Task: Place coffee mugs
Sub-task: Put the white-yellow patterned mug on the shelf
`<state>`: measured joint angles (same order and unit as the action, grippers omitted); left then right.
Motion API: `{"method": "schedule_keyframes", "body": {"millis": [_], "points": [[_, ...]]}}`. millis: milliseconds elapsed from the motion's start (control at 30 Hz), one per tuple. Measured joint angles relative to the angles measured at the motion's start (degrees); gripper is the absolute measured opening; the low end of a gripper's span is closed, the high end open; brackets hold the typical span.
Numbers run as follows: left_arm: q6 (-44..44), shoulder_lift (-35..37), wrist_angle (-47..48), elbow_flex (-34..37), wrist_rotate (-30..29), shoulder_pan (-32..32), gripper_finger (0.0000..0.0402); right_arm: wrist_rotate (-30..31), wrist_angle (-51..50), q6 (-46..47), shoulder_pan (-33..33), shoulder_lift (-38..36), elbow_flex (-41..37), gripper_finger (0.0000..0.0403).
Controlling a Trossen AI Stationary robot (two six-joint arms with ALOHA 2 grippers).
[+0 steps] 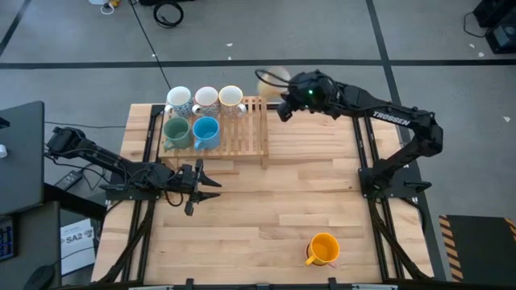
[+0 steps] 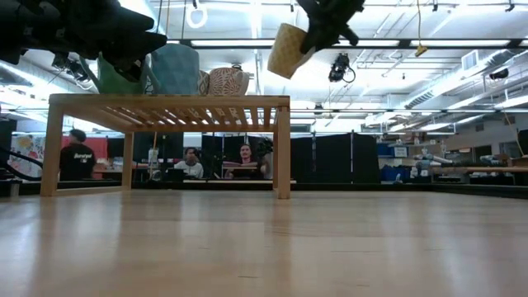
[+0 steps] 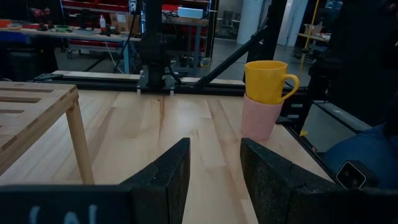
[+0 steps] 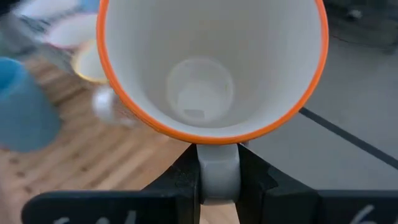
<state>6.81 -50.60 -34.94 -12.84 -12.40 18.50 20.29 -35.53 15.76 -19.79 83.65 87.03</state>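
We see the right pincer [image 1: 284, 102] raised above the far right corner of the slatted wooden rack [image 1: 242, 137], pinching the handle of a cream mug with an orange rim [image 4: 211, 68]. In the right wrist view its two fingers [image 4: 180, 180] press on either side of that handle, and the mug's mouth faces the camera. In the low view this mug [image 2: 287, 49] hangs tilted in the air, just above the rack's right end and clear of it.

On the rack stand five mugs. Along the far edge we count three pale ones: a patterned white mug [image 1: 178, 100] on the left, a white mug [image 1: 206, 99] in the middle and a cream mug [image 1: 231, 97] on the right. Nearer, on the rack's left part, a green mug [image 1: 176, 131] and a blue mug [image 1: 205, 130] stand side by side.

The left pincer [image 1: 206, 186] hovers well above the tabletop [image 1: 282, 201], just near of the rack's left half, its fingers [image 3: 163, 180] spread with nothing between them.

Well apart, near the tabletop's near right corner, a yellow-orange mug [image 1: 323, 248] sits stacked on a pink mug [image 3: 260, 117], handle towards the left in the high view.
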Motion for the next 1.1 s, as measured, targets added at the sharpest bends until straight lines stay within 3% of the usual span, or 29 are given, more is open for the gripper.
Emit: {"method": "schedule_keyframes", "body": {"millis": [167,500,1100], "points": [[0.02,-0.01,-0.11,0.0,0.0,0.0,0.0148,-2.71,-2.76,-2.53,-0.77,4.71,6.02,0.0068],[-0.01,-0.01,-0.47,0.0,-0.01,0.0,0.0148,-2.83,-19.62,-5.46,-1.1,18.67,23.11,0.0069],[0.0,-0.01,-0.25,0.0,-0.01,-0.02,0.0148,-7.09,-21.59,-5.44,-1.14,22.24,24.51,0.007]]}}
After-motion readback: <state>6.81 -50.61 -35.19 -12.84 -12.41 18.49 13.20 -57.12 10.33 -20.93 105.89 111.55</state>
